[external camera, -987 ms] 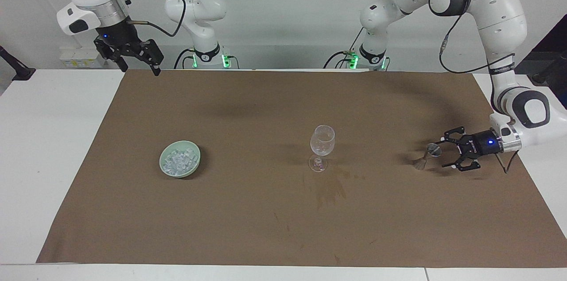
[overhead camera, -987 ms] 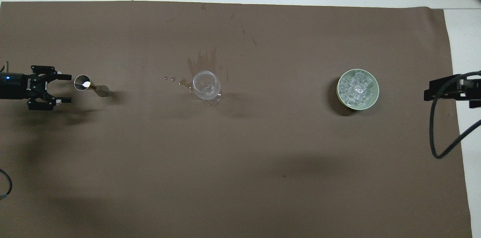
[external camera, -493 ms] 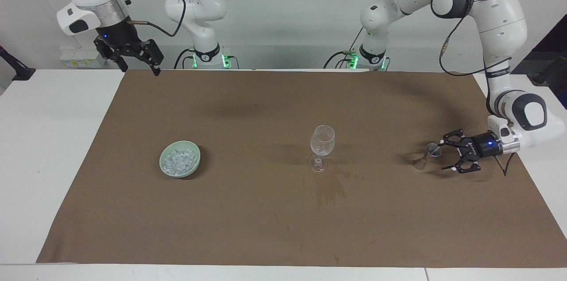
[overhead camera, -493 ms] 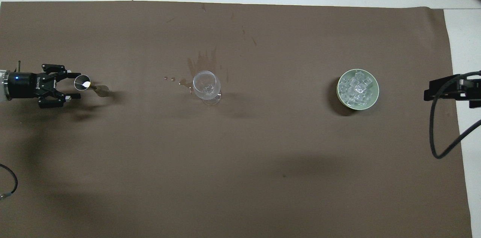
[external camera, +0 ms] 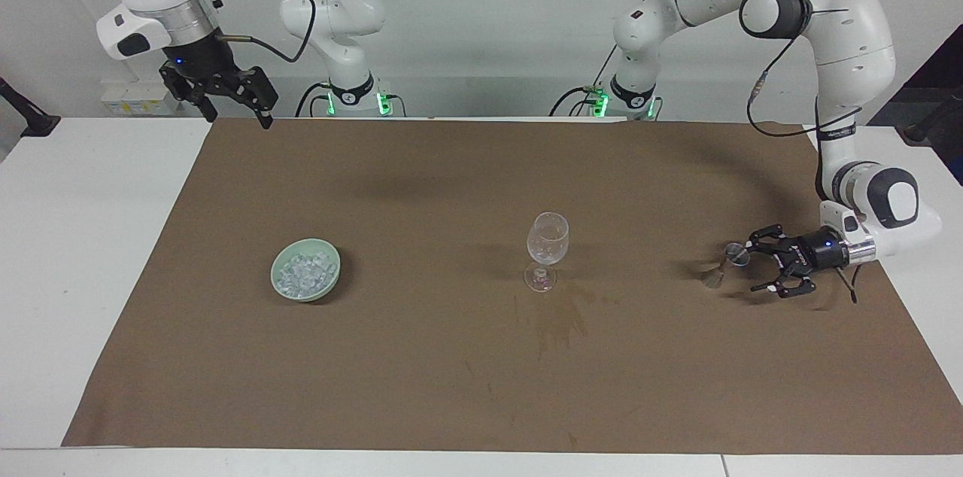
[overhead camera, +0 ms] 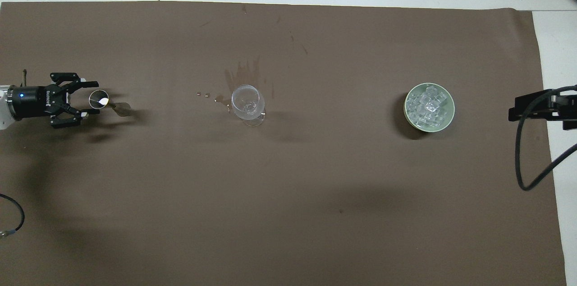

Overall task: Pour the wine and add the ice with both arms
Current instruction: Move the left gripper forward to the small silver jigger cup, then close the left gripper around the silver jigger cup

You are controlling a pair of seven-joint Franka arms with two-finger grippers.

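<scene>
Jigger (external camera: 728, 262) stands upright at the left arm's end of the brown mat (external camera: 481, 387), its fingers spread either side of the cup, not yet clamped: left gripper (external camera: 758, 266). Light, rigid, slick metal, easily tipped; the narrow waist looks safest. Right gripper (external camera: 235, 107) waits open, raised at its own end of the mat. Wine glass (external camera: 547, 251) stands mid-mat, ice (external camera: 305, 272) in its green bowl (external camera: 282, 289).

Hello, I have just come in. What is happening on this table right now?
The left gripper is low at the left arm's end of the table, its open fingers on either side of the small metal jigger, not yet closed on it. The empty wine glass stands mid-table, and the bowl of ice sits toward the right arm's end. The right gripper waits, raised and open, above the right arm's end of the table.
</scene>
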